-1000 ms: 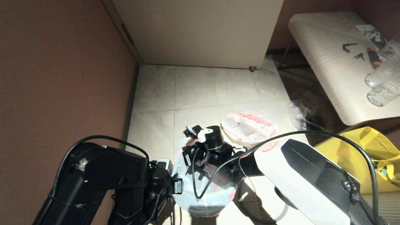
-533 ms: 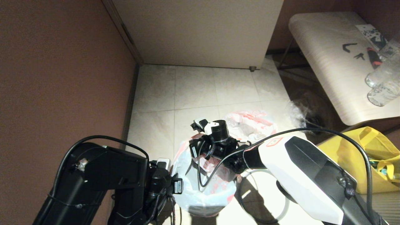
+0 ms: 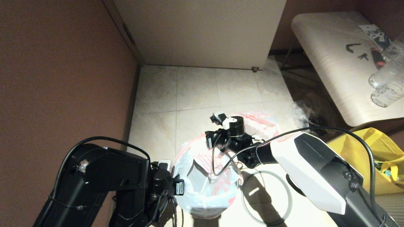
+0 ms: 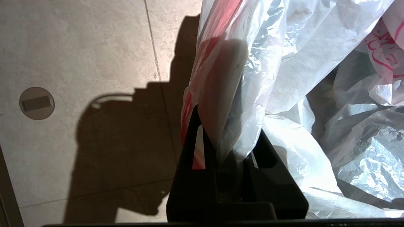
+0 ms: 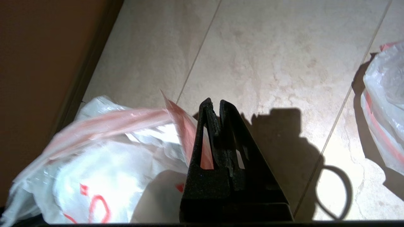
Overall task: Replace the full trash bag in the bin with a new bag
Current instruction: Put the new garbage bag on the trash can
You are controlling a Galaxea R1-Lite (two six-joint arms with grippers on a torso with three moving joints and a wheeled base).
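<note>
A: What sits in the bin [image 3: 202, 214]?

B: The new bag [image 3: 205, 186] lines it, white film with red print, draped over the top so only a dark sliver of bin shows at the bottom of the head view. Nothing shows inside the bag but its own folds.

A: And the full bag [image 3: 262, 121]?

B: On the floor [image 3: 195, 88] beyond the bin, partly hidden behind the right wrist. In the right wrist view it is a white and red bundle [image 5: 383, 104] at the edge of the picture.

A: The jaws?

B: The left gripper [image 4: 221, 138] is at the bin's near-left side, jaws nearly closed and pinching the new bag's rim, red edge strip and all. The right gripper [image 5: 214, 116] has its jaws pressed together with nothing between them. It hangs over the floor just past the bag's far edge.

A: What differs from a second ago?

B: The right gripper was over the bag's mouth, covering it. It has swung away toward the full bag, so the mouth now lies open to view. The left arm has not moved.

A: Anything around?

B: A grey ring [image 3: 265, 197] lies flat on the floor just right of the bin, under the right arm. A yellow tote [image 3: 375, 148] stands at far right, beside a bench [image 3: 328, 53] carrying clear bottles [image 3: 386, 85]. Crumpled clear wrap [image 3: 300, 113] lies under the bench edge. The right arm's cable crosses over the bag's mouth.
</note>
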